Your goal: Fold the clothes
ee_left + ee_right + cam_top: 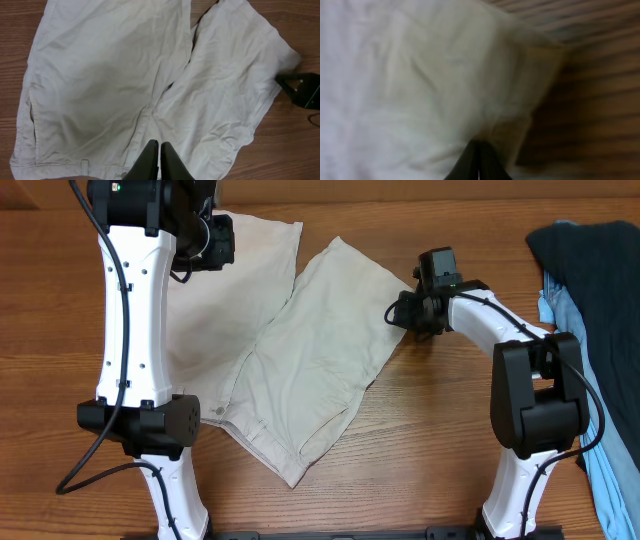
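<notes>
The beige shorts [300, 350] lie spread flat on the wooden table, waistband toward the front and legs pointing to the back. My left gripper [159, 146] is shut and empty, hovering above the shorts; in the overhead view it sits over the left leg [215, 240]. My right gripper [405, 310] is low at the hem of the right leg, and its fingers [479, 147] are shut on the hem edge of the shorts [420, 75]. This view is blurred. The right gripper also shows in the left wrist view [300, 90].
A dark navy garment [590, 260] and a light blue garment [605, 470] lie piled at the right edge of the table, close behind the right arm. Bare wood [400, 460] lies in front of the shorts.
</notes>
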Motion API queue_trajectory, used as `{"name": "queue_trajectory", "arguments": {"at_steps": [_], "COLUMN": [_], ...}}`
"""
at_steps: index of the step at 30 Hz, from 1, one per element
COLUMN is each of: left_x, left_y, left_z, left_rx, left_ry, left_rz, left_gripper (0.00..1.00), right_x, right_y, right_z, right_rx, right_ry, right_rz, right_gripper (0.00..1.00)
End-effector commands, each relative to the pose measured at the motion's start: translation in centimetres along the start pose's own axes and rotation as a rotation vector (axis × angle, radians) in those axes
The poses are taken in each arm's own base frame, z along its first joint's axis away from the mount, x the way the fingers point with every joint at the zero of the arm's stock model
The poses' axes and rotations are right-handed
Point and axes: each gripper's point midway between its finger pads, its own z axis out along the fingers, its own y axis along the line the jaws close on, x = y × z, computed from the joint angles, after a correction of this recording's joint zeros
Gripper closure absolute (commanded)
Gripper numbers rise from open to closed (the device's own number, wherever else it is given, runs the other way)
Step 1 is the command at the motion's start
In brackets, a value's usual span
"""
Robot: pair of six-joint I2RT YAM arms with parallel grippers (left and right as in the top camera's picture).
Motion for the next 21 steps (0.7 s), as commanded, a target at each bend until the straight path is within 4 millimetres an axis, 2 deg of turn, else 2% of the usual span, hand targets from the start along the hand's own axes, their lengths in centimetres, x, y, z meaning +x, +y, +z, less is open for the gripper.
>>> {"name": "queue_trajectory", "arguments": {"at_steps": [1,2,3,6,8,10,13,14,15,16,17,19,20,21], "left_x": [-0.3,-0.3,-0.3,-0.3,-0.3,-0.3,-0.3,-0.3,-0.4,-0.6,-0.7,-0.7,-0.5,0.4], "left_y": [-0.1,-0.1,-0.1,-0.1,-0.1,0.0,-0.1,-0.2,0.1,1.1,2.6,3.3,3.9,5.4], "left_z": [-1.4,-1.4,-1.4,-1.4,-1.4,-1.4,-1.4,-1.4,-1.4,-1.5,-1.7,-1.5,-1.2,0.1], "left_rx": [-0.002,-0.002,-0.002,-0.002,-0.003,-0.005,-0.002,-0.002,-0.017,-0.071,-0.154,-0.169,-0.175,-0.197], "left_ry": [-0.042,-0.042,-0.042,-0.042,-0.042,-0.043,-0.042,-0.042,-0.045,-0.056,-0.066,-0.063,-0.052,0.0], "left_rz": [-0.013,-0.013,-0.012,-0.012,-0.012,-0.012,0.0,0.002,0.008,0.007,0.001,-0.064,-0.122,-0.226], "left_gripper": [0.92,0.92,0.92,0.87,0.82,0.75,0.7,0.69,0.69,0.69,0.7,0.82,0.89,0.9], "right_x": [1.7,2.9,3.9,7.3,8.8,9.0,8.1,7.1,5.8,4.5,3.1,2.0,1.9,1.9], "right_y": [-8.6,-10.5,-11.6,-13.1,-13.9,-14.4,-13.4,-12.4,-10.4,-7.8,-3.4,1.8,3.0,3.6], "right_z": [-0.4,-1.2,-1.8,-3.4,-4.7,-6.5,-9.5,-10.5,-11.8,-13.3,-15.9,-20.3,-22.0,-23.5], "right_rx": [0.409,0.497,0.539,0.62,0.694,0.745,0.691,0.62,0.505,0.354,0.108,-0.17,-0.235,-0.271], "right_ry": [-0.001,0.029,0.058,0.181,0.221,0.21,0.165,0.143,0.099,0.052,-0.015,-0.119,-0.155,-0.186], "right_rz": [0.124,0.195,0.242,0.338,0.393,0.418,0.416,0.363,0.288,0.212,0.097,-0.038,-0.065,-0.077], "right_gripper": [0.96,0.96,0.96,0.96,0.96,0.96,0.96,0.96,0.95,0.89,0.78,0.59,0.53,0.5]}}
